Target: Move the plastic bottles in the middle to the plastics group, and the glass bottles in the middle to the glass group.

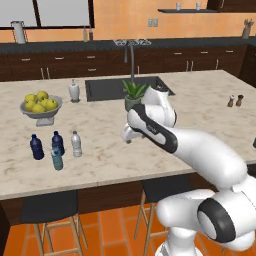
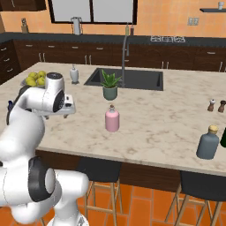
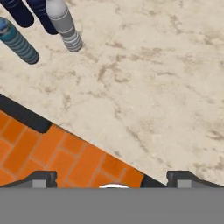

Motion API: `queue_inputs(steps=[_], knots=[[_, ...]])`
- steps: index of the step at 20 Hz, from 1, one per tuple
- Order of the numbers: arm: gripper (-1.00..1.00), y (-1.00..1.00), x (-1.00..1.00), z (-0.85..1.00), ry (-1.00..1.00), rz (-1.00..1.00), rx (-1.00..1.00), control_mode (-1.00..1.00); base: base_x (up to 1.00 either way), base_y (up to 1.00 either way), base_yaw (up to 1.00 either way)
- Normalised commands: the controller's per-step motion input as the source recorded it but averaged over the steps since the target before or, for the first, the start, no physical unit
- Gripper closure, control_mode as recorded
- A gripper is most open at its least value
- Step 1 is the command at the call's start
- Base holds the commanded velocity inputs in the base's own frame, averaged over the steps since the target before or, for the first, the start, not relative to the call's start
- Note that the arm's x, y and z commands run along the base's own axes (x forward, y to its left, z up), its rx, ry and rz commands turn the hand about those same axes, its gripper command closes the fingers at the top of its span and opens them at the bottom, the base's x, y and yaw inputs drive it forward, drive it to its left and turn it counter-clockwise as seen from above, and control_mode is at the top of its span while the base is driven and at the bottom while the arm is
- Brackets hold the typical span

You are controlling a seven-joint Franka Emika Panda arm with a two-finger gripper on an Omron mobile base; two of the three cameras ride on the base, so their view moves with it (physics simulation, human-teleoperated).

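Hovering over the counter's (image 1: pixel 150 150) front edge, my gripper (image 3: pixel 111 177) stands spread wide and holds nothing. The clear bottle (image 1: pixel 76 144) and teal bottle (image 1: pixel 57 158) stand beside the two navy bottles (image 1: pixel 36 147) near the front left corner. The pink bottle (image 2: pixel 112 118) stands mid-counter, before the potted plant (image 2: pixel 110 86).

In the hand view the picture's top edge cuts off the two dark navy-blue plastic bottles (image 3: pixel 26 13), while in the right base view the white arm hides most of the bottle cluster.
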Motion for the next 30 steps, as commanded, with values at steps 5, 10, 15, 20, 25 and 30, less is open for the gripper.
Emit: queue_inputs(steps=[5, 10, 15, 20, 25, 30], knots=[[-1.00, -0.83, -0.34, 0.42, 0.00, 0.00, -0.02, -1.00, 0.00, 0.00, 0.00], [-1.00, -0.88, -0.03, 0.44, 0.06, -0.07, -0.10, -1.00, 0.00, 0.00, 0.00], [-1.00, -0.89, 0.37, 0.35, 0.22, -0.13, -0.16, -1.00, 0.00, 0.00, 0.00], [-1.00, -0.61, 0.79, 0.09, 0.34, -0.10, -0.19, -1.00, 0.00, 0.00, 0.00], [-1.00, -0.25, 0.85, -0.31, 0.09, -0.01, -0.01, -1.00, 0.00, 0.00, 0.00], [-1.00, 0.00, 0.30, -0.34, -0.17, 0.00, 0.08, -1.00, 0.00, 0.00, 0.00]])
